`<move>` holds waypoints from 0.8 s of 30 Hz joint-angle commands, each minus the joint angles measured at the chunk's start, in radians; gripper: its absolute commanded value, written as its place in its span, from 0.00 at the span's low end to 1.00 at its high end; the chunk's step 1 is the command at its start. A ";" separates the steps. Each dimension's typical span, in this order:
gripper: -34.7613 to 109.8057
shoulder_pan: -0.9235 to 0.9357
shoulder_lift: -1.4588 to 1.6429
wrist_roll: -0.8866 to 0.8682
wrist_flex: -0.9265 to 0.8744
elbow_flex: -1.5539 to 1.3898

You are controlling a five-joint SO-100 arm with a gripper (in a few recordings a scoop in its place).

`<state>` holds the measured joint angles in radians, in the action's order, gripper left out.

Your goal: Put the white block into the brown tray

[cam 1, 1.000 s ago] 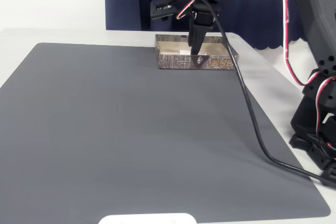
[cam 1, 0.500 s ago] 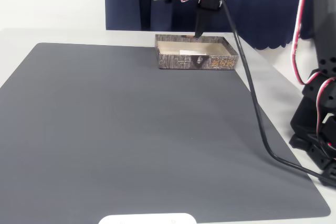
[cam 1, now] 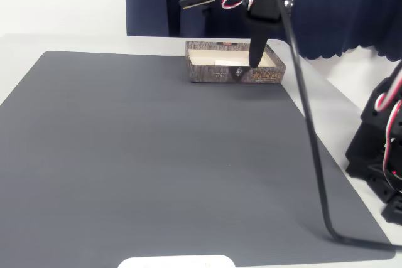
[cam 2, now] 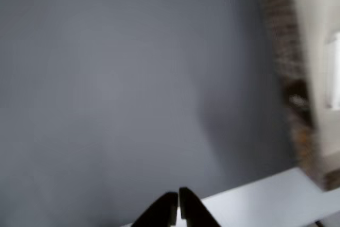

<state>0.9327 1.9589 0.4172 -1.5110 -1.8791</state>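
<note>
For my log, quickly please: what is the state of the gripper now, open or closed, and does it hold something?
Gripper: closed, fingers together with nothing between them. The white block lies in the brown tray.

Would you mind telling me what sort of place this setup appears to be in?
Probably a lab or hobby workbench indoors: a dark grey mat covers a white table, a navy curtain hangs behind, and a black robot arm with exposed wiring stands over a brown tray.

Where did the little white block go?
In the fixed view the white block lies inside the brown tray, at the far edge of the grey mat, just left of the tool.
</note>
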 commanded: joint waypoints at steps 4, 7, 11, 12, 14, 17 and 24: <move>0.24 -0.204 0.265 -0.107 0.017 -0.216; 0.24 -0.308 0.357 -0.150 0.035 -0.325; 0.24 -0.456 0.500 -0.227 0.106 -0.506; 0.24 -0.492 0.545 -0.253 0.121 -0.552; 0.24 -0.561 0.646 -0.307 0.147 -0.646; 0.24 -0.652 0.772 -0.356 0.184 -0.769; 0.24 -0.782 0.969 -0.410 0.353 -1.002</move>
<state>0.1795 2.8593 0.0276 -1.2149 -2.8455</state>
